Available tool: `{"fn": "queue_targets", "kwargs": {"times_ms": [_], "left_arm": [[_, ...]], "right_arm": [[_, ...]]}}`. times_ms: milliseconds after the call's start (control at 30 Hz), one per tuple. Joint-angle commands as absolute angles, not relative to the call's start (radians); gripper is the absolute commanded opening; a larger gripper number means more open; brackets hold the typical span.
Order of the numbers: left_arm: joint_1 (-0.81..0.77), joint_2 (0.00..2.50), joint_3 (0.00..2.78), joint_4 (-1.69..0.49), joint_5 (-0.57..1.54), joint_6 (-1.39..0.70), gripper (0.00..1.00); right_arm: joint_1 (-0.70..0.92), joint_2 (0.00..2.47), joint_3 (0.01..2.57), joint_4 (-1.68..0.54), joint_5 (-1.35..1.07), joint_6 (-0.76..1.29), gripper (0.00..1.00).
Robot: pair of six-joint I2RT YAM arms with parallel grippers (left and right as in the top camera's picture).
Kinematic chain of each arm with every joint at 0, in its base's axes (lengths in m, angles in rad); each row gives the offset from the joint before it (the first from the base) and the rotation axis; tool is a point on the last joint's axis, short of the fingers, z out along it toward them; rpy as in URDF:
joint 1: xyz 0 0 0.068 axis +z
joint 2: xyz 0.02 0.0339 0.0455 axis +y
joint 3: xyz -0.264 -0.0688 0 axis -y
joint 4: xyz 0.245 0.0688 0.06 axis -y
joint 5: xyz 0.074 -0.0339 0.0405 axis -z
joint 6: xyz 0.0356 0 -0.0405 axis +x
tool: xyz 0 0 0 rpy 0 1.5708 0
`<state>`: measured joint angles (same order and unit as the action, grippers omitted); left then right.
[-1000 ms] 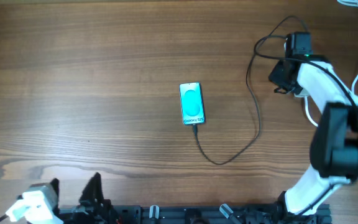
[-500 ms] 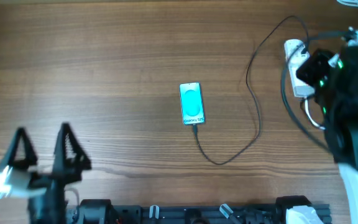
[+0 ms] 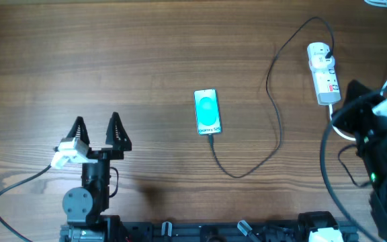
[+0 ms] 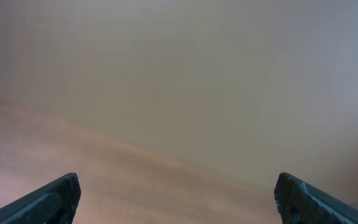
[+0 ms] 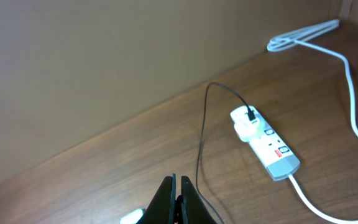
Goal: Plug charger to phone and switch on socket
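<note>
Phone [image 3: 207, 111] lies flat, cyan screen up, black charger [image 3: 279, 136] meeting its end; left pincer [image 3: 96, 129] released, right pincer [image 5: 176, 198] clenched empty.

L wrist view blurred throughout; left gripper [image 4: 176, 186] shows finger ends only, cut by bottom edge. Overhead: right arm [image 3: 375, 134] smeared, clipped at rt edge. Socket [image 3: 323, 74] switch position too small to tell. White cord [image 5: 348, 81] runs off frame.

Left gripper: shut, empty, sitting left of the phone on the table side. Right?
Not quite. The left gripper is open, with its fingers spread wide apart; the overhead and left wrist views both show it. The rest holds: it is empty and sits left of the phone.
</note>
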<state>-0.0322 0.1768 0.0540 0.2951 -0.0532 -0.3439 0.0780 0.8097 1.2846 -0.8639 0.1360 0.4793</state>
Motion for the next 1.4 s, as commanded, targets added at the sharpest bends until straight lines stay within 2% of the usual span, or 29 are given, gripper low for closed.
{"fn": "queue_targets", "kwargs": {"times_ms": [0, 367, 567, 700, 733, 833, 867, 900, 933, 967, 1000, 1367], "left_arm": [[-0.03, 0.168, 0.047, 0.23, -0.042, -0.36, 1.0], [-0.03, 0.168, 0.047, 0.036, 0.015, -0.36, 1.0], [-0.03, 0.168, 0.047, -0.001, 0.033, -0.355, 1.0], [-0.03, 0.168, 0.047, -0.066, 0.044, -0.356, 1.0], [-0.03, 0.168, 0.047, -0.073, 0.044, -0.356, 1.0], [-0.03, 0.168, 0.047, -0.132, 0.044, -0.356, 1.0], [-0.03, 0.168, 0.047, -0.172, 0.044, -0.355, 1.0], [-0.03, 0.171, 0.047, -0.165, 0.044, -0.356, 1.0], [-0.03, 0.172, 0.047, -0.166, 0.044, -0.355, 1.0], [-0.03, 0.173, 0.047, -0.166, 0.044, -0.355, 1.0], [-0.03, 0.173, 0.047, -0.166, 0.044, -0.356, 1.0], [-0.03, 0.173, 0.047, -0.166, 0.044, -0.355, 1.0]], "right_arm": [[0.082, 0.748, 1.289, -0.875, 0.118, 0.463, 0.04], [0.082, 0.709, 1.289, -0.915, 0.126, 0.444, 0.05], [0.082, 0.709, 1.289, -0.928, 0.125, 0.446, 0.06], [0.082, 0.709, 1.289, -0.937, 0.125, 0.447, 0.21], [0.082, 0.709, 1.289, -0.936, 0.125, 0.448, 0.34], [0.082, 0.71, 1.289, -0.941, 0.126, 0.447, 0.48], [0.082, 0.709, 1.289, -0.941, 0.126, 0.447, 0.58], [0.082, 0.709, 1.289, -0.942, 0.125, 0.447, 0.63], [0.082, 0.709, 1.289, -0.949, 0.125, 0.447, 0.74], [0.082, 0.709, 1.289, -0.954, 0.125, 0.448, 0.92], [0.082, 0.71, 1.289, -0.968, 0.125, 0.448, 0.99], [0.082, 0.714, 1.289, -1.123, 0.2, 0.41, 1.0]]}}
